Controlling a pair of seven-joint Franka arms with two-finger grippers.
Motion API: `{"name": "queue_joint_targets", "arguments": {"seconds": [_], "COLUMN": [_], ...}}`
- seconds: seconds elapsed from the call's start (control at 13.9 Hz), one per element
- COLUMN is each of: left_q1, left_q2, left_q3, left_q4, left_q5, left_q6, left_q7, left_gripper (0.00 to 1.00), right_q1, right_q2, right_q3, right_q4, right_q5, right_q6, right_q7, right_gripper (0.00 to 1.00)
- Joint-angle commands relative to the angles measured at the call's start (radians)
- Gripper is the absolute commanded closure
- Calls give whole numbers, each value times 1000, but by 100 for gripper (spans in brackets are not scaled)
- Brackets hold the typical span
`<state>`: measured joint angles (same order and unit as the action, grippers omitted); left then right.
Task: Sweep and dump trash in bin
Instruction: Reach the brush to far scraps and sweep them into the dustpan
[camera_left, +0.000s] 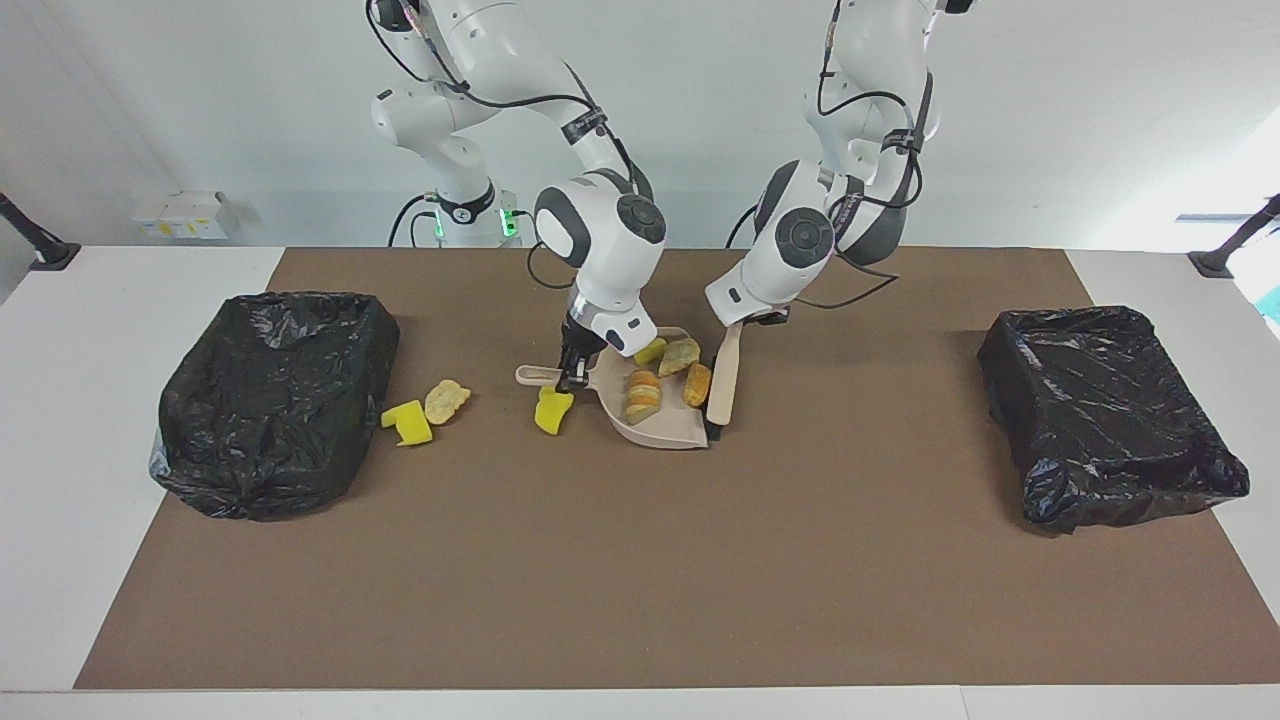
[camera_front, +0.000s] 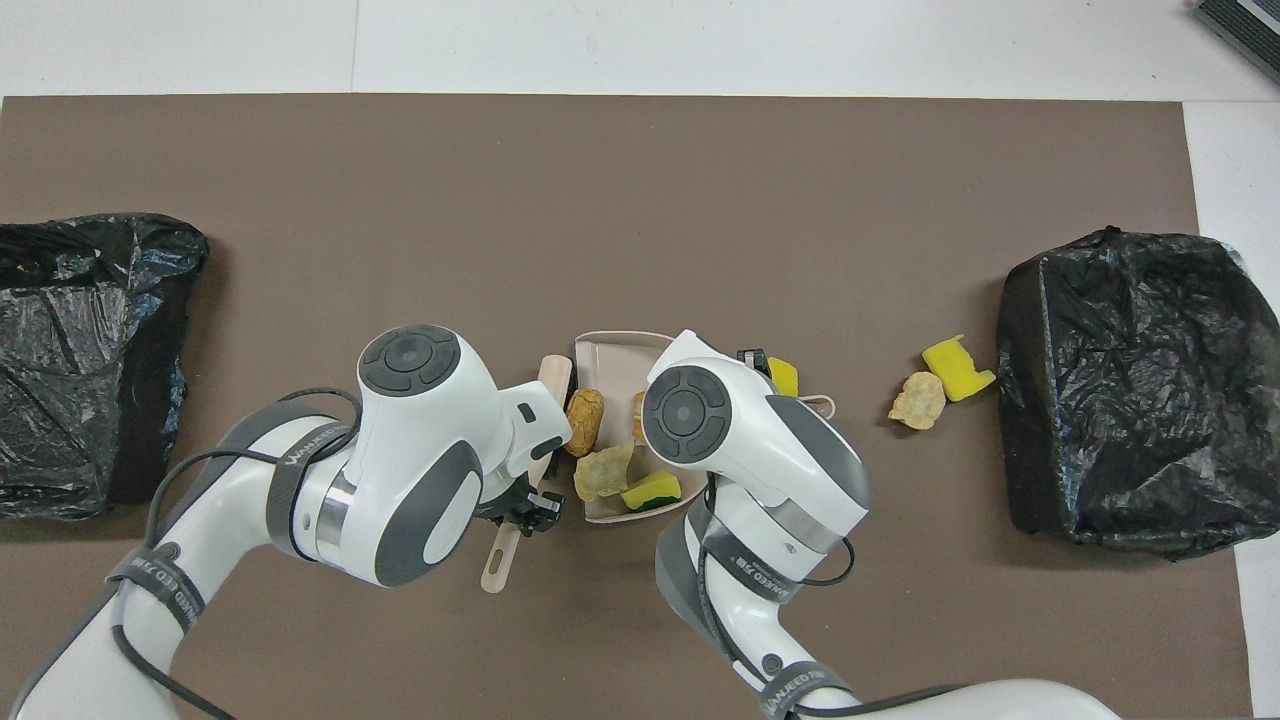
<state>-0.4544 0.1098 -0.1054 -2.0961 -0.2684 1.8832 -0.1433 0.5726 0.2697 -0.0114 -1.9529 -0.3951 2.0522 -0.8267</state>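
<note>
At mid-table we hold the dustpan (camera_left: 655, 415) by its handle with our right gripper (camera_left: 572, 375), clamped tight, while our left gripper (camera_left: 752, 322) grips the brush (camera_left: 722, 385) by its handle, with the bristles down at the pan's open edge on the left arm's side. We judge the sweeping step to be part done: four pieces of trash lie in the pan, namely an orange-brown pastry (camera_left: 697, 384) just inside the edge by the brush, a stacked bun (camera_left: 642, 394), a pale flaky pastry (camera_left: 682, 352) and a green-backed yellow sponge (camera_front: 650, 491) at the pan's robot-side wall. Three pieces are not yet in: a yellow sponge chunk (camera_left: 551, 411) just beside the pan's handle, and, toward the right arm's end from the pan, another yellow chunk (camera_left: 407, 422) touching a pale pastry (camera_left: 446, 400), both close to the black-lined bin (camera_left: 275, 400). Next, we think, the brush moves away to the left arm's side to be put down, while the pan keeps its load of four pieces.
</note>
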Motion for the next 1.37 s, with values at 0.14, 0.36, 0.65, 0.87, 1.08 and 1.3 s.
{"name": "queue_joint_targets", "arguments": {"seconds": [0.14, 0.36, 0.65, 0.87, 1.08, 1.3], "left_q1": [48, 68, 131, 115, 109, 44], "left_q2": [-111, -133, -278, -320, -358, -436], "left_q3": [21, 24, 26, 21, 7, -11], "left_q4": [-21, -18, -19, -19, -59, -154], "left_q5": [-52, -52, -28, 78, 78, 78], "left_q6": [-96, -133, -234, -286, -317, -264], "left_q7": [-30, -24, -36, -157, -196, -257], "left_gripper": [100, 100, 100, 100, 100, 100], "right_q1": [-14, -17, -36, -49, -80, -135], "right_q2": [-9, -15, -14, -23, -43, -69], "right_q3": [4, 4, 5, 5, 5, 5], "right_q4": [-18, -17, -17, -18, -18, -11], "right_q5": [-4, -4, 65, 113, 195, 341], "right_q6": [26, 20, 66, 103, 131, 143], "right_q7": [20, 17, 11, 8, -46, -181], "right_gripper": [100, 100, 100, 100, 100, 100]}}
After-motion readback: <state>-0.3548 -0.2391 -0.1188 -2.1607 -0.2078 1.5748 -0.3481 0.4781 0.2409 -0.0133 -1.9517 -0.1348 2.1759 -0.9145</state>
